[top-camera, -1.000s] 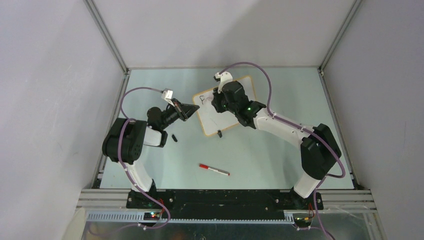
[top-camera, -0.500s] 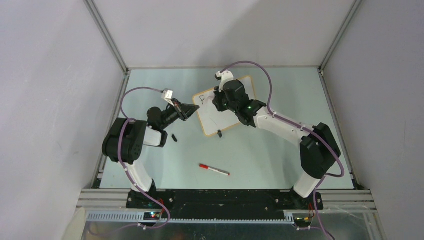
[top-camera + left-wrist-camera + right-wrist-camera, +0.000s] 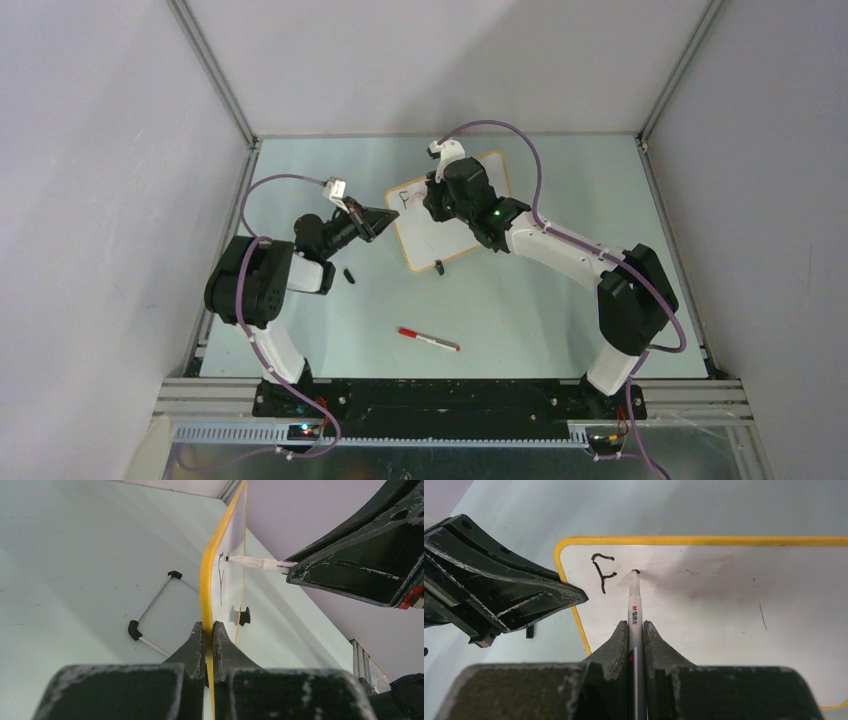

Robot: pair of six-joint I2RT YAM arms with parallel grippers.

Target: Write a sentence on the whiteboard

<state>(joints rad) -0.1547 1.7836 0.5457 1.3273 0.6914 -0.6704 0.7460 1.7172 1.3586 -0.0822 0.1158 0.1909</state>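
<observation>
Right gripper (image 3: 635,625) clamped on pen (image 3: 633,592), tip touching board (image 3: 724,615) just right of a lone black F (image 3: 602,572). Left gripper (image 3: 210,628) pinches board's yellow edge near that corner; board sits mid-table (image 3: 520,310), far side

A pale green table (image 3: 520,320) is carrying a whiteboard (image 3: 435,240) toward its far side. A red-capped marker (image 3: 428,340) is lying near the front edge, with a small black object (image 3: 349,276) sitting further left.
</observation>
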